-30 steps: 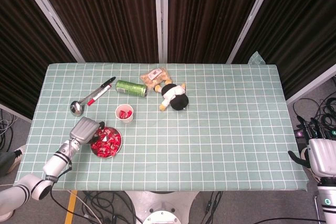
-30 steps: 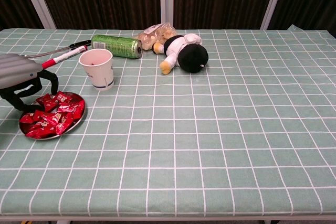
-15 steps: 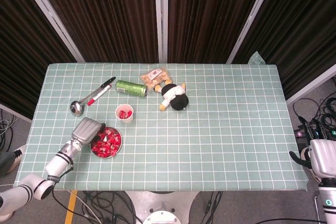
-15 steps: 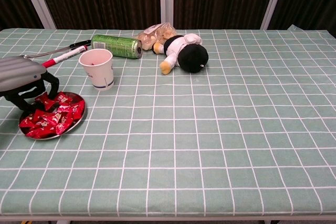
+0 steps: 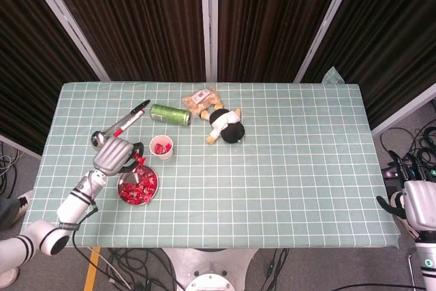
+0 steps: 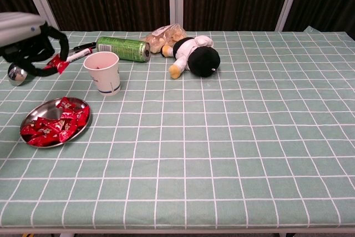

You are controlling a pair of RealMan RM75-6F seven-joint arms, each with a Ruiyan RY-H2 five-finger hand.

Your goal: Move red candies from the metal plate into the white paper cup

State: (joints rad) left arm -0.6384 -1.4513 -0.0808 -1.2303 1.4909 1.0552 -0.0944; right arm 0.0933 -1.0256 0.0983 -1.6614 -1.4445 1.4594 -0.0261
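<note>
A metal plate [image 5: 124,180] [image 6: 80,128] with several red candies [image 5: 139,187] [image 6: 52,123] lies near the table's front left. Behind it stands the white paper cup [image 5: 161,148] [image 6: 104,72], with red candies inside in the head view. My left hand [image 5: 114,155] [image 6: 28,40] is raised above the plate's far-left side, left of the cup, and pinches one red candy [image 5: 139,159] [image 6: 57,63] in its fingertips. My right hand [image 5: 417,204] sits off the table's right edge, raised above table height; its fingers are hard to make out.
A green can [image 5: 169,114] [image 6: 123,48], a snack bag [image 5: 201,99], and a black-and-white plush toy [image 5: 228,126] [image 6: 198,55] lie behind the cup. A ladle [image 5: 101,139] and a red marker [image 5: 129,120] lie at the far left.
My left hand has lifted off the plate with a red candy and risen toward the cup. The right hand stayed put.
</note>
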